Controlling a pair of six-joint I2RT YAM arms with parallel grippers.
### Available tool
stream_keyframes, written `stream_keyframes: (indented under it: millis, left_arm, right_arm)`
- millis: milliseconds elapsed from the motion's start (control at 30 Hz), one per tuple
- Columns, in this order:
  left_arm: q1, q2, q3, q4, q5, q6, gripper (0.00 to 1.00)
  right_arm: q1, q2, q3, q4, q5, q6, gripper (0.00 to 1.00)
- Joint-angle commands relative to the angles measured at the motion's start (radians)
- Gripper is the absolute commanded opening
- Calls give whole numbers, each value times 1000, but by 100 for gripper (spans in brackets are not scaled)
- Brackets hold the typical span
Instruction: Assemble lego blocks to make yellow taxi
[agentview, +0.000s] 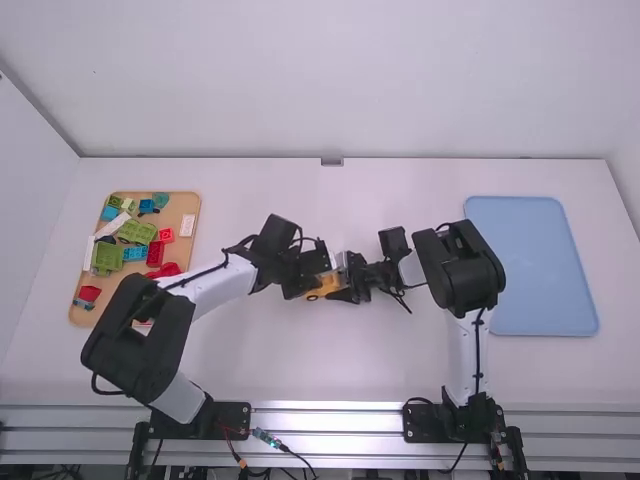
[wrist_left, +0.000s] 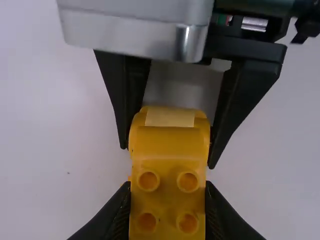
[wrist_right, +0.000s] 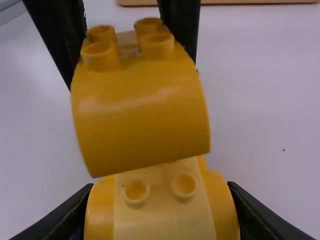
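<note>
Joining the taxi's yellow parts looks to be the step in hand. The left arm (agentview: 222, 286) and right arm (agentview: 468, 270) meet above the table (agentview: 350, 370), to the right of the wooden tray (agentview: 181, 207). The left jaws are clamped on the sides of a curved yellow block (wrist_right: 140, 110); the right jaws are clamped on a wider yellow piece (wrist_right: 162, 220). Whether the two parts touch, I cannot tell.

The next move probably calls for squaring the curved block to its partner, then pressing them together firmly while both grips hold. The curved block sits tilted over the wider piece, so pushing early could jam the studs or twist a part loose.

Counted: two arms, two yellow parts, four studs on the curved block, two visible on the wider piece. One blue tray (agentview: 530, 265) lies well right of the wooden tray, whose coloured blocks (agentview: 107, 257) overlap too much to count.
</note>
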Motion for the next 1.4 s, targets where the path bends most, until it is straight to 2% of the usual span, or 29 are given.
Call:
stream_keyframes:
  millis: [0,367,667,967,1100,1367]
  left_arm:
    - [7,8,21,-4,13,47,1]
    - [8,52,26,9,7,81,2]
    - [3,164,164,-152,16,143,2]
    - [2,164,148,-138,32,136,2]
    - [6,164,118,-117,94,160,2]
    - [-5,164,89,-90,91,159,2]
  right_arm:
    - [4,23,-1,-13,69,30,51]
    - [6,23,-9,-6,71,27,47]
    - [-18,23,-105,214,76,107,47]
    - [-28,23,-159,342,73,145,47]
    - [-27,23,-135,319,89,189,47]
    - [-3,23,-76,172,90,109,47]
